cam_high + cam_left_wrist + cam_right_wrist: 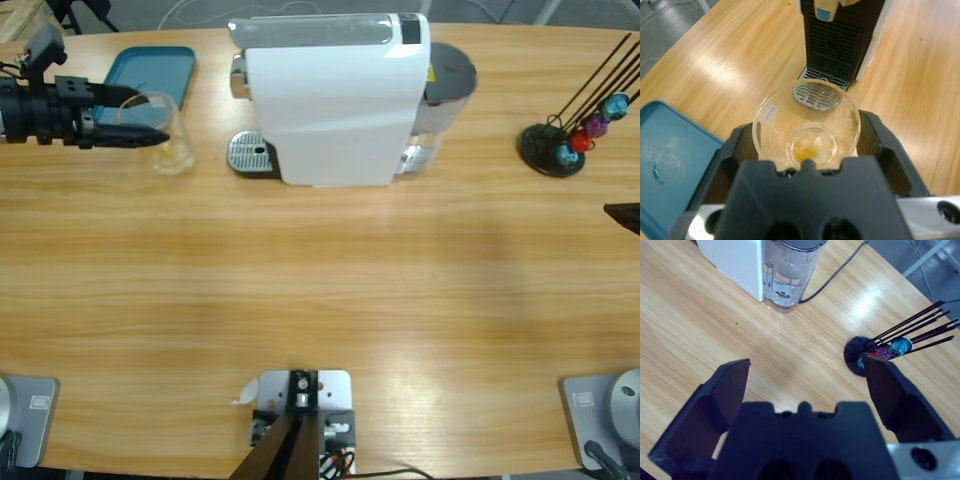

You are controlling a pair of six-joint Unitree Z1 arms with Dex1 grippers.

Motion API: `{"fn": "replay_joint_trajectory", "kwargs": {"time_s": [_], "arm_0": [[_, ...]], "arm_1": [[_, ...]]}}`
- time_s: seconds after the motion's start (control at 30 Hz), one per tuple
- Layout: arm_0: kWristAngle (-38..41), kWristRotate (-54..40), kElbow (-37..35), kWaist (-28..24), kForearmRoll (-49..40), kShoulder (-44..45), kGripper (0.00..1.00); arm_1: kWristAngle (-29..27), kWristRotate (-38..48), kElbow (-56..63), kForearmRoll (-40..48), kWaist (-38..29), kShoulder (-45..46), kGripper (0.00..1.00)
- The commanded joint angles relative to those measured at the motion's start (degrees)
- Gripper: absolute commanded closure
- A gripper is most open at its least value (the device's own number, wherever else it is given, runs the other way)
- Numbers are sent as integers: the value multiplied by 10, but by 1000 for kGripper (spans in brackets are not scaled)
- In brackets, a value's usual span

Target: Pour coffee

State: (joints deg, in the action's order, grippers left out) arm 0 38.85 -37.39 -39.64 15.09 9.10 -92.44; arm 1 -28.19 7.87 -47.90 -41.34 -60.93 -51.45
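Long wooden table (pixel 330 290), grey floor past its edge. White coffee machine (pixel 335 100) at back centre, its drip grate (pixel 250 153) facing the left gripper (pixel 150 115), capsule rack (pixel 560 150) far right. Left gripper is clamped on a clear glass cup (pixel 806 127) beside the teal tray (pixel 150 70) — mouth back toward the gripper, axis along the jaws; a thin brownish coffee residue (pixel 807 150) at its bottom. Right gripper (pixel 805 385) — jaws spread wide, holding nothing.

A teal tray (pixel 150 72) is seen left of the white coffee machine (pixel 335 100) on the tabletop (pixel 320 300). A black capsule rack (pixel 560 145) with coloured capsules (pixel 590 128) is set well to the machine's right.
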Motion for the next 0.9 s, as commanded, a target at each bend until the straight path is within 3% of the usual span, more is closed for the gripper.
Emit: {"fn": "replay_joint_trajectory", "kwargs": {"time_s": [0.03, 0.33, 0.6, 0.9], "arm_0": [[-5, -83, -37, 53, 8, -67, 1000], [2, -75, -56, 68, 58, -107, 1000], [-1, -25, -71, 113, 116, -155, 1000], [-7, -20, -57, 115, 132, -181, 1000]], "arm_1": [[-10, -9, 22, 5, -7, 1, 4], [-10, -7, 23, 5, -7, 8, 4], [-11, -7, 24, 7, -7, 8, 4], [-11, -7, 24, 7, -7, 8, 4]]}}
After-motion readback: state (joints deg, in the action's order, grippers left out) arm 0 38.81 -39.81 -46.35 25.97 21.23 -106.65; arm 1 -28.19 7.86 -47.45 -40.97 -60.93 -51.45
